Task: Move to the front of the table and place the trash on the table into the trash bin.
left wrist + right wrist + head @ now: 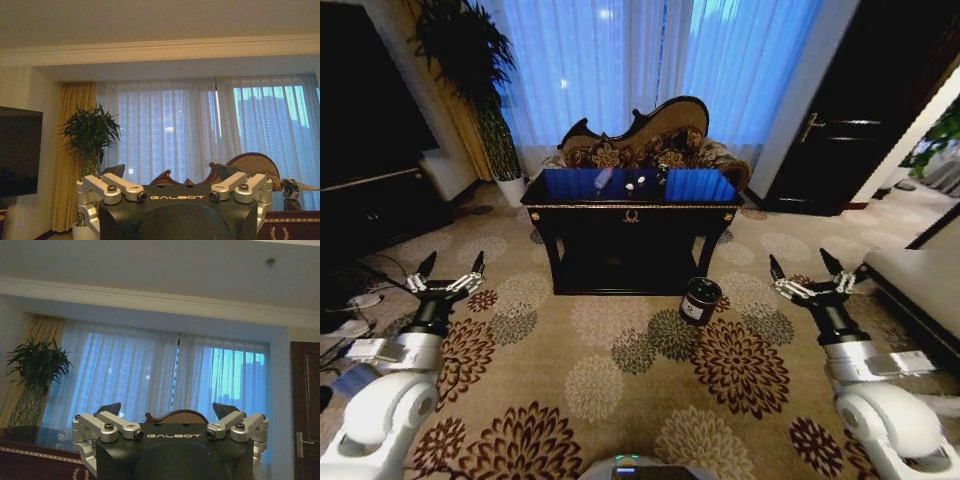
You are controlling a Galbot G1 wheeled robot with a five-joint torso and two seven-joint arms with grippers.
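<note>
The glossy black table (630,212) with gold trim stands ahead of me across the carpet. The trash lies on its top: a small clear bottle (603,180), white paper bits (642,181) and a small dark piece (661,177). On the floor by the table's front right leg sits the black trash bin (700,300), white label facing me. My left gripper (451,270) (170,172) is held up at the left, open and holding nothing. My right gripper (806,267) (167,410) mirrors it at the right, also open. Both are well short of the table, whose edge (295,220) (35,450) shows low in both wrist views.
A carved sofa (650,135) stands behind the table before curtained windows. At the left are a tall plant (470,60), a dark TV cabinet (370,200) and cables (350,310) on the floor. A dark door (860,120) and a couch (920,280) are at the right. Patterned carpet (620,360) lies open between me and the table.
</note>
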